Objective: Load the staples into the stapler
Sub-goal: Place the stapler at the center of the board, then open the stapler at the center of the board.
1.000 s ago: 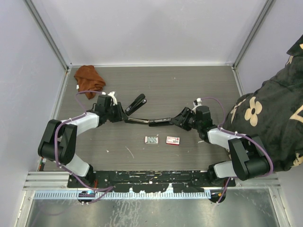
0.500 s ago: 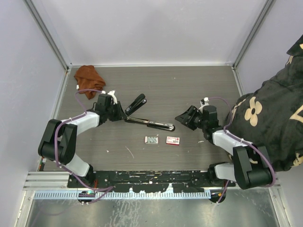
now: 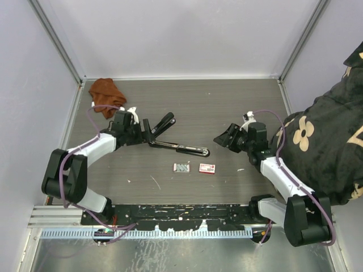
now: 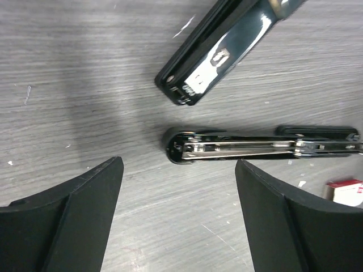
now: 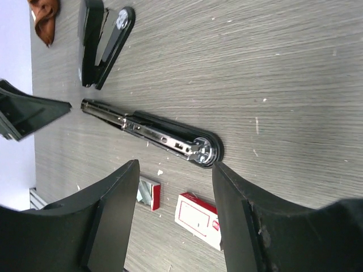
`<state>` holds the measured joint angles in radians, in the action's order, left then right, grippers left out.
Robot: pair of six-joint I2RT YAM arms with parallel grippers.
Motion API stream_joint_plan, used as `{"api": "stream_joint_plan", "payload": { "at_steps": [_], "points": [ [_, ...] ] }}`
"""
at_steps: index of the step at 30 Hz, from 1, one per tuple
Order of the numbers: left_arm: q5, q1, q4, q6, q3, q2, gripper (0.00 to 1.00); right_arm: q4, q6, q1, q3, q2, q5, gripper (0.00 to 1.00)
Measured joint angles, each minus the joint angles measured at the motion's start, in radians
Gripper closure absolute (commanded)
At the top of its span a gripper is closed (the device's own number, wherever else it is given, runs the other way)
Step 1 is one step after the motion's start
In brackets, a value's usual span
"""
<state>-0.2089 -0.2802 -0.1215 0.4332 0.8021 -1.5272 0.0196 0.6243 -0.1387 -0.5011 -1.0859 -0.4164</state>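
1. Overhead, top view: opened stapler (image 3: 180, 148) lies flat mid-table. The staples (image 3: 181, 167) in their tray and the red-and-white box (image 3: 207, 168) sit just near of it. By its left end is the left gripper (image 3: 149, 130); the right gripper (image 3: 220, 136) is apart, right.
2. Left wrist: jaws spread, nothing held. Stapler's magazine end lies ahead, closed black stapler (image 4: 227, 45) beyond.
3. Right wrist: fingers apart, empty. Stapler, tray and box are ahead on the table.

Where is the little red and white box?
In the top view, the small red-and-white cardboard box lies on the grey wood-grain table, just right of the tiny grey staple tray, nearer the arm bases than the opened-out black stapler.
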Motion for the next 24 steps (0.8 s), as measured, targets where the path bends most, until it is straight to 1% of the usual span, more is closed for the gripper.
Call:
{"api": "stream_joint_plan", "payload": {
  "at_steps": [3, 7, 10, 13, 15, 18, 24],
  "points": [
    [-0.002, 0.000, -0.037, 0.000, 0.027, 0.071, 0.15, -0.047, -0.042, -0.044, -0.038, 0.005, 0.016, 0.41],
    [-0.002, -0.010, -0.071, -0.001, 0.080, 0.162, 0.16, -0.074, -0.076, -0.136, -0.052, 0.004, 0.041, 0.40],
    [-0.015, -0.022, -0.094, -0.012, 0.156, 0.168, 0.17, -0.075, -0.081, -0.180, -0.052, -0.004, 0.043, 0.41],
    [-0.050, -0.026, -0.089, -0.048, 0.251, 0.106, 0.19, -0.069, -0.078, -0.192, -0.052, -0.019, 0.039, 0.41],
    [-0.076, -0.027, -0.063, -0.087, 0.314, 0.036, 0.20, -0.066, -0.076, -0.192, -0.052, -0.023, 0.039, 0.41],
    [-0.113, -0.032, -0.021, -0.156, 0.386, -0.090, 0.20, -0.057, -0.074, -0.192, -0.052, -0.021, 0.037, 0.41],
    [-0.148, -0.046, -0.005, -0.305, 0.501, -0.330, 0.20, -0.050, -0.073, -0.192, -0.047, 0.020, 0.037, 0.40]
  ]
}}
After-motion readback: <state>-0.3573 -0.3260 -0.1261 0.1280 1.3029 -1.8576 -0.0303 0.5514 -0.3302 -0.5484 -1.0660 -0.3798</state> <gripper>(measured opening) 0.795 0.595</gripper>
